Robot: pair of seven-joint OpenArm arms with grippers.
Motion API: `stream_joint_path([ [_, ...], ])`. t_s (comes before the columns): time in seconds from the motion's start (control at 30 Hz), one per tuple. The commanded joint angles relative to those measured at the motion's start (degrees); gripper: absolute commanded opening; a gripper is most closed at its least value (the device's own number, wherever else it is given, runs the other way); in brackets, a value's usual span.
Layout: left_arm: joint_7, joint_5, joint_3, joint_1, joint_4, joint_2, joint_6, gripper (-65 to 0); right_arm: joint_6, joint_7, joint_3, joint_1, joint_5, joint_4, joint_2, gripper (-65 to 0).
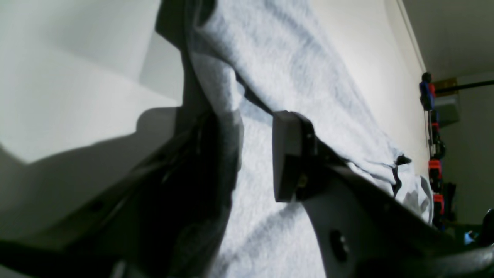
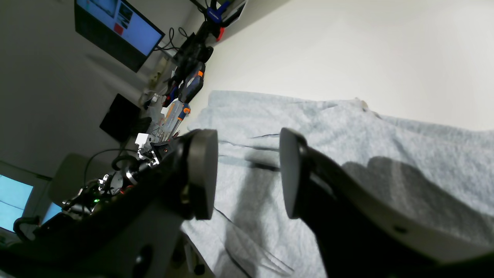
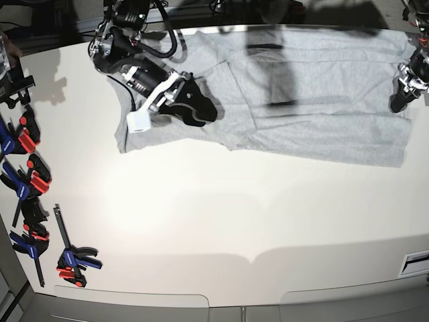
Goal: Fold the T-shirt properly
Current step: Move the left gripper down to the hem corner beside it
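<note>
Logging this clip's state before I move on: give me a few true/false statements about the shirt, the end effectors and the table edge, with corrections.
1. The T-shirt lies spread along the far side of the table. True.
2. The right end effector grips a sleeve. False: its jaws stand open above the cloth with nothing between them.
3. Clamps lie along the table edge on the base view's left. True.
4. The shirt is folded into a small square. False: it is still spread wide, only creased.
5. The left end effector has grey fabric between its fingers. True.
</note>
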Motion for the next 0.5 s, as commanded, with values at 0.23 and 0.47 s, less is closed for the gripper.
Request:
stream_joint_path([
  [0.23, -0.15, 0.59, 0.04, -2.21, 0.09, -0.79, 0.80, -45.1, 0.54, 1.55, -0.13, 0.46, 1.49, 1.11, 0.00, -40.2],
  [0.47, -0.70, 3.56, 0.04, -5.35, 0.07, -0.61, 0.80, -45.1, 0.54, 1.55, -0.13, 0.46, 1.49, 1.11, 0.00, -40.2],
])
